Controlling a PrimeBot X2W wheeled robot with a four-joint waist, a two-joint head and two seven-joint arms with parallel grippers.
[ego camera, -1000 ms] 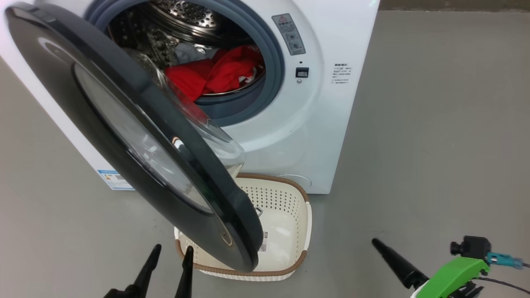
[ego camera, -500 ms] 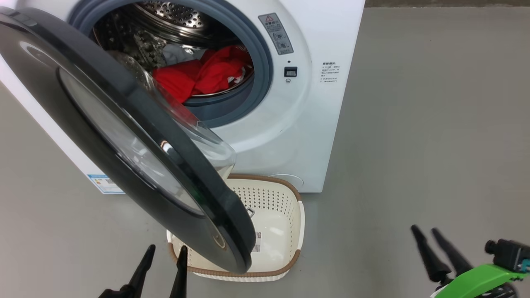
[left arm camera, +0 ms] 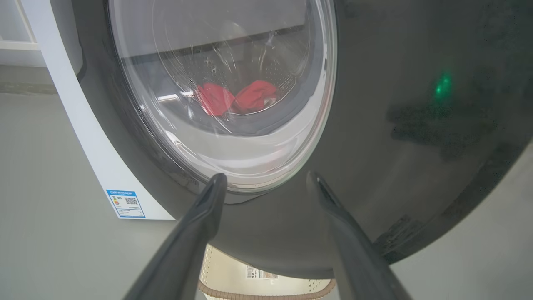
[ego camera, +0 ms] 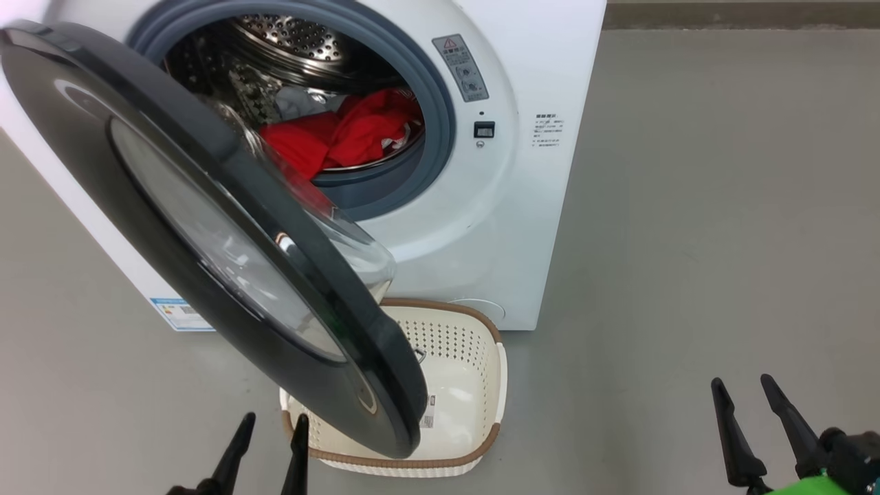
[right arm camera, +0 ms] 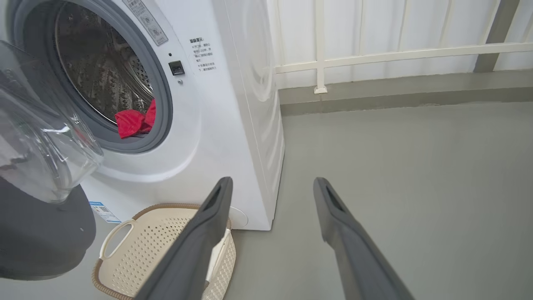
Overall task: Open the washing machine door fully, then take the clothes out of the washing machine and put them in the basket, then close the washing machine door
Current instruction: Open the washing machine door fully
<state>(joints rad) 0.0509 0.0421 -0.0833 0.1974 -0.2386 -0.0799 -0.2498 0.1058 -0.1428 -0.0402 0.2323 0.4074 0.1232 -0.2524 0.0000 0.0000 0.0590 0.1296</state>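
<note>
**Half Open, Not Yet Emptied**

On the grey floor (ego camera: 687,206), a big white washing machine (ego camera: 536,227). Swung half out, its black door (ego camera: 220,240), hanging over the left side of the basket (ego camera: 467,399). In the drum (ego camera: 295,34), red clothes (ego camera: 344,137). Left claw (ego camera: 275,416) and right claw (ego camera: 740,379), both wide, empty. Might spill clothes on the floor, with the door blocking the basket. Blue sticker (ego camera: 180,314), grey label (ego camera: 462,67): too small to read.
</note>
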